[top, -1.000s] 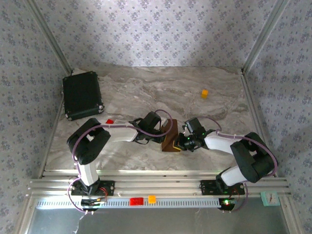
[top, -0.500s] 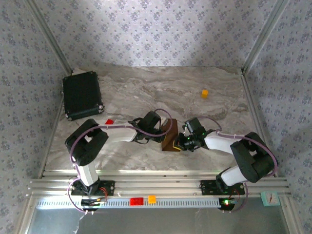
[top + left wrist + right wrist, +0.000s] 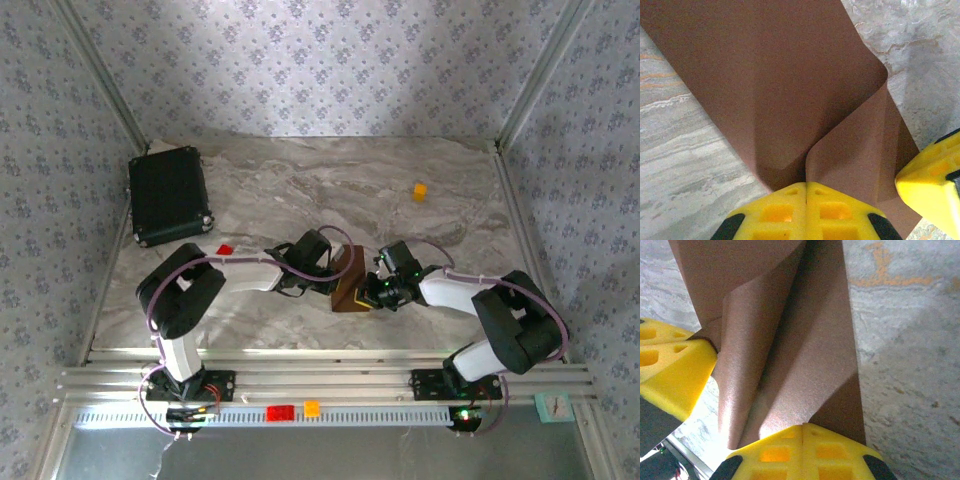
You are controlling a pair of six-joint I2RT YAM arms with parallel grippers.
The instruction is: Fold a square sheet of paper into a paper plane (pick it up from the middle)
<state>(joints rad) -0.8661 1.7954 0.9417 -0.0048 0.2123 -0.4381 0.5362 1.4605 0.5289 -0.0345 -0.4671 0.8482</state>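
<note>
Square sheet of thin, matte dark brown paper (image 3: 350,280) sits over the near middle of the grey marble-patterned table (image 3: 300,190), between the two arms and gripped from both sides. The left gripper (image 3: 806,200), with blocky yellow fingers, is closed on one edge of the sheet. The right gripper (image 3: 802,440) is clamped on another part of it in the same way (no gap shows between the fingers in either wrist view). Whether the paper's lowest edge touches the table I cannot tell.

As I judge it, the task is at an early stage. The sheet is picked up and doubled over, but the bend is rounded and loose in the left wrist view, not pressed flat. No pointed nose or wings are visible, so the sharp centre crease, corner folds and wing folds all remain.

From above, the folded paper reads as a narrow strip with its long axis running roughly from the near edge toward the far one. Neither end is pointed, so it has no heading yet.
</note>
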